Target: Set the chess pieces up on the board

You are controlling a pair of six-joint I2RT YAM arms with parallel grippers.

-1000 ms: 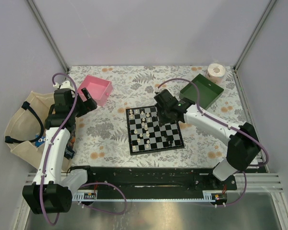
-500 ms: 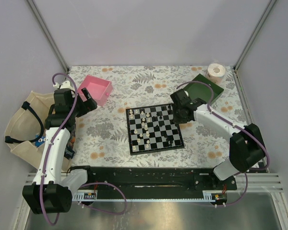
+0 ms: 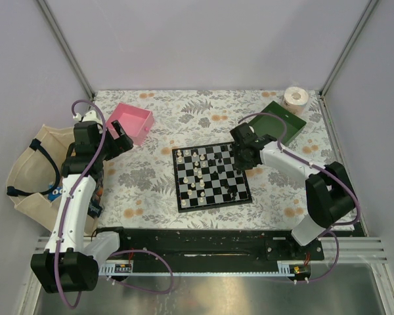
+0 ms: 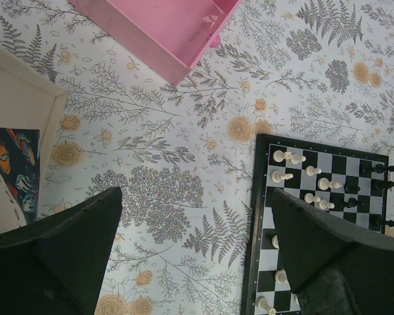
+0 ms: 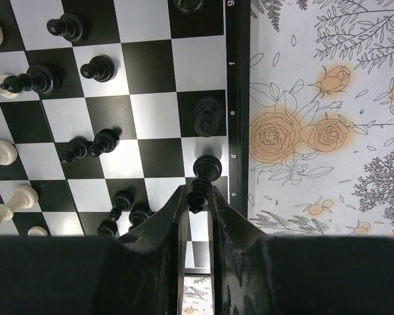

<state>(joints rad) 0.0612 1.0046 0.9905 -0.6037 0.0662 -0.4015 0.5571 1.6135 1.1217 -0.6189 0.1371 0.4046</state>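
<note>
Chess pieces point(image 5: 97, 67) half-placed; our right gripper point(image 5: 196, 189) clamps a black piece point(image 5: 196, 198) at the board point(image 5: 151, 113) edge, next we seat it squarely.

A floral-patterned tablecloth point(image 3: 184, 111) covers the table. A pink tray point(image 3: 143, 128) sits at far left, a green tray point(image 3: 287, 133) at far right, a tape roll point(image 3: 295, 98) just behind it. A cream cloth bag point(image 3: 33, 172) lies off the left edge.

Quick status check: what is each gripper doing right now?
Left gripper: open, holding nothing.
Right gripper: closed on a black chess piece.
</note>
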